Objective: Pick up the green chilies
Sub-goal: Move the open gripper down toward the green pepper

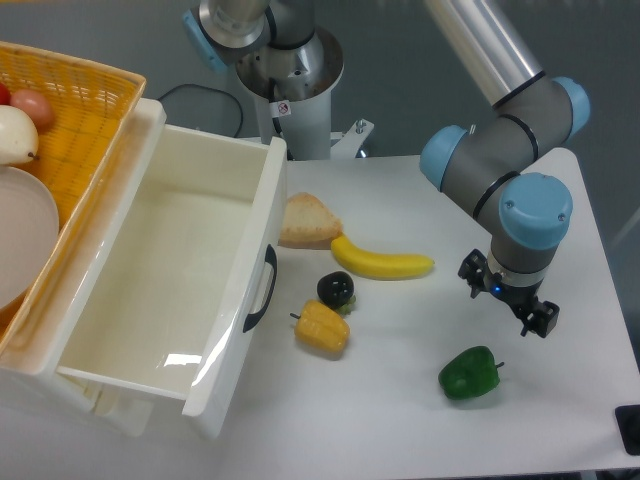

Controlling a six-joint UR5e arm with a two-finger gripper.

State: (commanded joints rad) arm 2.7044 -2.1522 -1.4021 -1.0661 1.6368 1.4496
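Above the right part of the bench hangs the gripper, its two dark fingers standing apart with nothing between them; it holds nothing, so by my reading the step in hand is the approach, with the grasp not yet begun. Just below and a little to the camera-left of it lies the green chilies, a glossy bright-green lumpy piece resting on the bench near the front edge, its short dark stem pointing toward the right; gripper and piece are near but apart. The next move, as I judge it, calls for shifting over the green body, coming down with the fingers either side of it, and closing; the rounded, shiny surface could slip if the fingers land off-centre. Nothing stands between the two. Well to the left lie a yellow pepper, a small dark round item touching or just beside it, a banana and a wedge of bread; farther left stands an open white drawer, and beyond it an orange basket.
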